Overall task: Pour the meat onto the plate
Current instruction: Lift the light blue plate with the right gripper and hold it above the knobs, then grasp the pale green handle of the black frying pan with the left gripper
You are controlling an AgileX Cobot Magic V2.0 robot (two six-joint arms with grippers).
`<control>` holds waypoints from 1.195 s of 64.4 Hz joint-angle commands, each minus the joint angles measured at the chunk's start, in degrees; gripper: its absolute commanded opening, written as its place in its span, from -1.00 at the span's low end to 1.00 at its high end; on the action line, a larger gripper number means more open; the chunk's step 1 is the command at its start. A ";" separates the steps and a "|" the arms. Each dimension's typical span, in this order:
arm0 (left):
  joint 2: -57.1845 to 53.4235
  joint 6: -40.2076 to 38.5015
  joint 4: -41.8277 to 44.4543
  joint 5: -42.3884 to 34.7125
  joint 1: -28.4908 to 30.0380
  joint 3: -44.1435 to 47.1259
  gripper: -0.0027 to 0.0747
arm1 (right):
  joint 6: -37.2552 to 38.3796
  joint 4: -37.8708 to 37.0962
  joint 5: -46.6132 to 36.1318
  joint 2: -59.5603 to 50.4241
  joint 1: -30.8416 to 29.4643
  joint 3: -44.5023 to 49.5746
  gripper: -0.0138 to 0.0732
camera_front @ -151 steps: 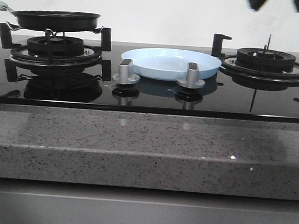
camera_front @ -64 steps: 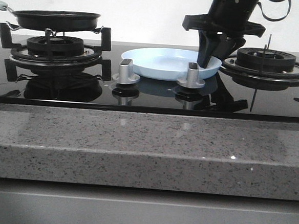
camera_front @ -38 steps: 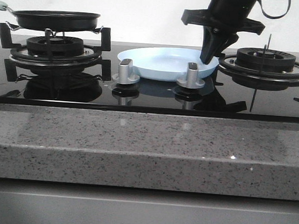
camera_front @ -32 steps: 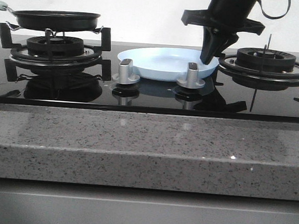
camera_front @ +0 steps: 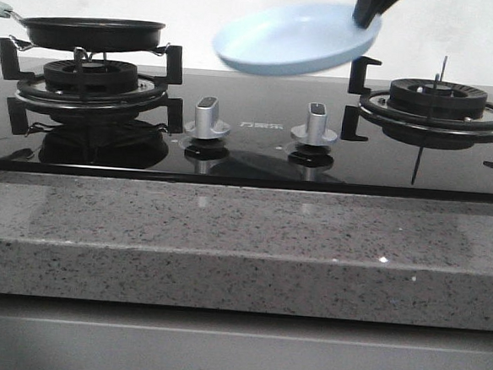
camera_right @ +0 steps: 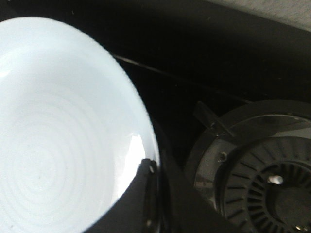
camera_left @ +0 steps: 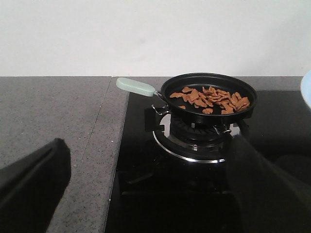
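Observation:
The pale-blue plate [camera_front: 290, 40] hangs in the air above the middle of the cooktop, tilted, its left side lower. My right gripper [camera_front: 370, 16] is shut on its right rim. In the right wrist view the fingers [camera_right: 146, 194] pinch the plate's [camera_right: 58, 136] rim, and the plate is empty. The meat [camera_left: 209, 97], many orange-brown pieces, lies in the black frying pan [camera_left: 209, 99] on the left burner; the pan also shows in the front view [camera_front: 92, 32]. My left gripper [camera_left: 146, 145] is open and empty, some way short of the pan.
Two silver knobs [camera_front: 207, 119] [camera_front: 316, 125] stand at the cooktop's front middle. The right burner [camera_front: 438, 101] with its black grate is beside the plate. The pan's pale handle [camera_left: 136, 87] points out over the grey granite counter [camera_left: 53, 121]. The counter's front edge [camera_front: 242, 244] is near me.
My right gripper came down to the plate on the cooktop, shut on its right rim and has lifted it up, tilted. The pan has not moved.

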 commanded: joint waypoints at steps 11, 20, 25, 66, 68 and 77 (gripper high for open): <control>0.31 0.00 -0.36 -4.82 0.26 -2.23 0.72 | 0.14 5.24 5.15 -8.96 0.01 -0.70 -0.83; 0.31 0.00 -0.36 -4.82 0.26 -2.23 0.72 | -1.97 10.12 4.95 -12.64 0.60 6.30 -0.83; 0.31 0.00 -0.36 -4.82 0.26 -2.23 0.72 | -5.08 12.90 2.13 -15.97 1.63 13.78 -0.83; 0.31 0.00 -0.36 -4.82 0.26 -2.23 0.72 | -6.85 13.16 -29.23 -34.78 6.03 56.71 -0.83; 0.31 0.00 -0.36 -4.82 0.26 -2.23 0.72 | -6.85 13.16 -29.16 -34.70 6.03 56.71 -0.83; 0.31 0.00 -0.36 -4.82 0.26 -2.23 0.72 | -6.85 13.16 -29.12 -34.70 6.03 56.66 -0.83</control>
